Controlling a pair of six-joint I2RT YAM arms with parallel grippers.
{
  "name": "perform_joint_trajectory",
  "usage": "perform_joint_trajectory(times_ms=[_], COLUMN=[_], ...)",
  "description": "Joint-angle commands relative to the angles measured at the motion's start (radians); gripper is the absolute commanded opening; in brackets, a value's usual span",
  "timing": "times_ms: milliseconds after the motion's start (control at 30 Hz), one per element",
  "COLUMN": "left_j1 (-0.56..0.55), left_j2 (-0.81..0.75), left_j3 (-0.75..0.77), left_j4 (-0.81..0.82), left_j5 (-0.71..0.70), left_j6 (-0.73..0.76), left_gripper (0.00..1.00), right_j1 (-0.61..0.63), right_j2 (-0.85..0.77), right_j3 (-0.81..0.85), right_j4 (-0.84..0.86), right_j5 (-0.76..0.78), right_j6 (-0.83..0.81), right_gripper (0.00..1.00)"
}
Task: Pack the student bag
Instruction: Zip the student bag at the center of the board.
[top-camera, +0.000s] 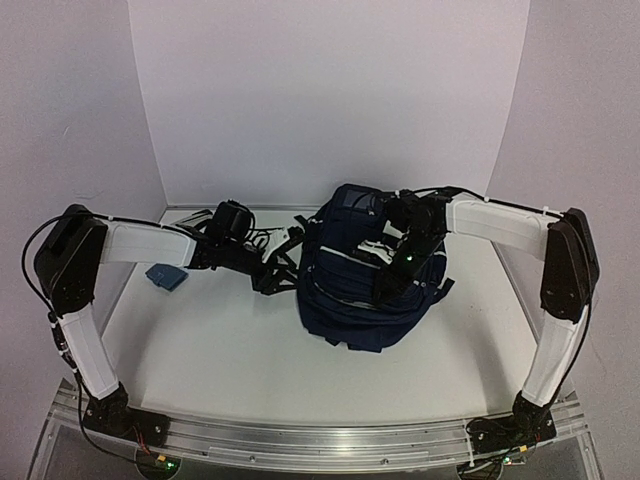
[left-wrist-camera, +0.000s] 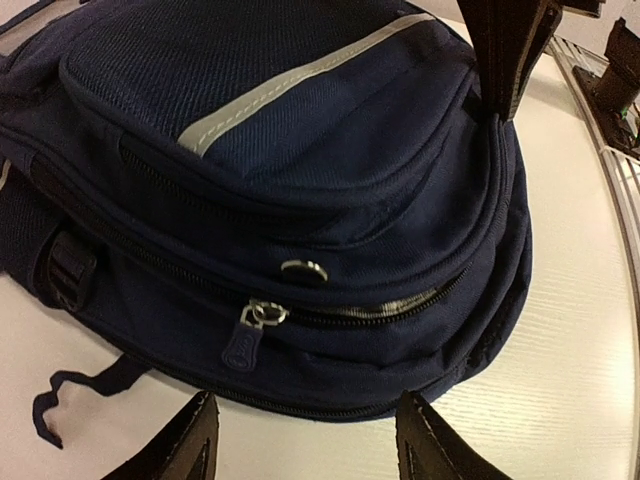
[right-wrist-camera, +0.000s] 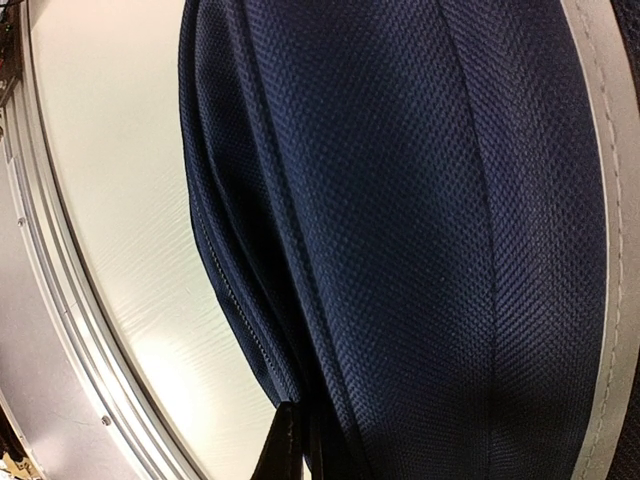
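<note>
The student bag (top-camera: 350, 300) lies on the surface (top-camera: 220, 350), right of centre. The right tool (top-camera: 402, 262) is clenched at its top fabric, seemingly to steady it. The left tool (left-wrist-camera: 305, 415) is released and empty, facing the zip pull (left-wrist-camera: 250, 330), probably to open that pocket.

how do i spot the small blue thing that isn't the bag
Find the big navy student bag on the white table. Go left past its black straps to the left arm's white forearm. The small flat object beside it is a paler greyish blue and lies clear of the bag.
</note>
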Motion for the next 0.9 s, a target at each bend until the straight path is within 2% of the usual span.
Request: perform_joint_trajectory(times_ms=[0, 233, 400, 533, 667, 867], left_j1=[-0.003, -0.003, 0.007, 0.007, 0.008, 0.008], left_j2=[0.072, 0.186, 0.208, 0.206, 0.203, 0.181], left_j3=[0.126, 0.235, 0.248, 0.239, 0.236, 0.226], left_j4=[-0.021, -0.081, -0.099, -0.114, -0.142, -0.150], left_j5=[0.071, 0.134, 0.188, 0.192, 0.167, 0.140], left_j6=[0.101, 0.133, 0.142, 0.150, 0.157, 0.127], left_gripper=[0.59, 0.53, 0.45, 0.34, 0.13, 0.01], right_j1=[-0.001, 0.000, -0.001, -0.001, -0.001, -0.001], right_j2=[-0.037, -0.041, -0.042, -0.041, -0.037, -0.029], right_j3=[-0.026, -0.030, -0.030, -0.032, -0.030, -0.014], right_j4=[-0.006, -0.008, -0.010, -0.008, -0.009, -0.008], right_j5=[-0.015, -0.018, -0.023, -0.022, -0.019, -0.015], right_j6=[0.006, 0.000, -0.002, -0.003, -0.004, 0.002], right_gripper=[0.00, 0.00, 0.00, 0.00, 0.00, 0.00])
